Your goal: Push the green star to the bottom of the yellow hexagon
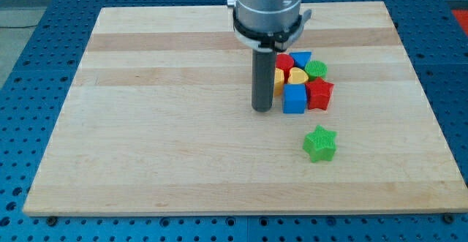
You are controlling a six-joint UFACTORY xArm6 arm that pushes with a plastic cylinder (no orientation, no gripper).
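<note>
The green star [319,143] lies alone on the wooden board, toward the view's lower right. The yellow hexagon [278,77] sits at the left edge of a tight cluster of blocks, mostly hidden behind my rod. My tip [262,109] rests on the board just left of the blue cube [294,99], up and to the left of the green star and well apart from it.
The cluster also holds a yellow heart [297,76], a red star [319,93], a green round block [316,69], a blue triangular block [300,58] and a red block [284,61]. The board [146,125] lies on a blue perforated table.
</note>
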